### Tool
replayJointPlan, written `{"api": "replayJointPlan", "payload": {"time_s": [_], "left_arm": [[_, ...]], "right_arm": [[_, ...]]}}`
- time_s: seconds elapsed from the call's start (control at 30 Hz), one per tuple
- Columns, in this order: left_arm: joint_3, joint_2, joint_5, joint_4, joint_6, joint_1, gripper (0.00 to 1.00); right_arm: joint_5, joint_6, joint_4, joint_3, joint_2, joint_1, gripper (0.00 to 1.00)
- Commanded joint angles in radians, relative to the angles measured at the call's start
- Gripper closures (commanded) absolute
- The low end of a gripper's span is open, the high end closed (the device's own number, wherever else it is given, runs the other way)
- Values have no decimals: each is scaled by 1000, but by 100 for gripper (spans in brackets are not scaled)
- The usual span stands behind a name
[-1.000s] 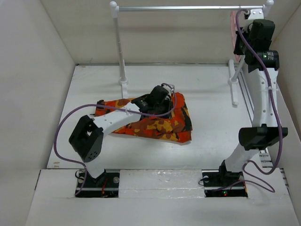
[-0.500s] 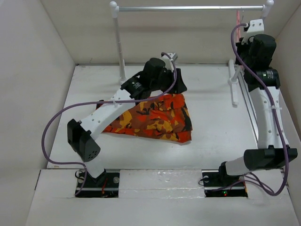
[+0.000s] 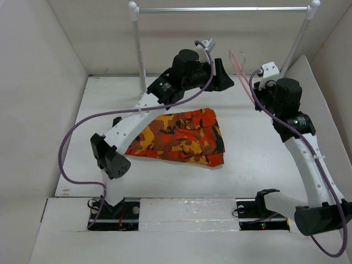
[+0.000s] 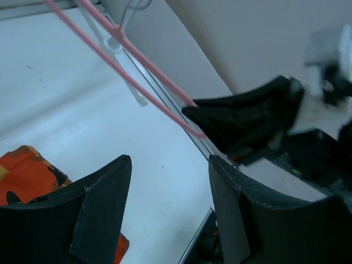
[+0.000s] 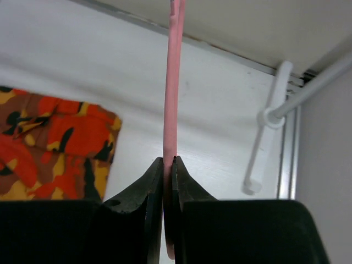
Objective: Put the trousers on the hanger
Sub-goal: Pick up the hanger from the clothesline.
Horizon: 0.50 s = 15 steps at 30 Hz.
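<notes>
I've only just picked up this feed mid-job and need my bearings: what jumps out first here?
The bright camouflage trousers lie spread across the middle of the table, touched by neither gripper. At the far right, the right gripper is shut on the thin pink hanger, held in the air below the silver rail. The left gripper hangs open close beside it, facing the hanger.
</notes>
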Motion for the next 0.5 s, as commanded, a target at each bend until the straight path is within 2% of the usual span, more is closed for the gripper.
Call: {"api": "replayJointPlan", "payload": {"time_s": [0.0,0.1,0.3,0.4,0.47], "left_arm": [[5,45,8,48,-36,0,45],[9,90,13,61,-53,0,45],[-23,141,8,65,-79,0,46],[-72,125,16,133,-96,0,46],[-59,147,13,102,-96,0,48]], "right_arm": [[-104,25,71,-66,-87,46,100],[-100,64,75,-140,-118,98,100],[-48,103,79,-157,-121,202,100],[3,104,68,-151,-105,253,100],[38,104,71,-155,-101,280,100]]}}
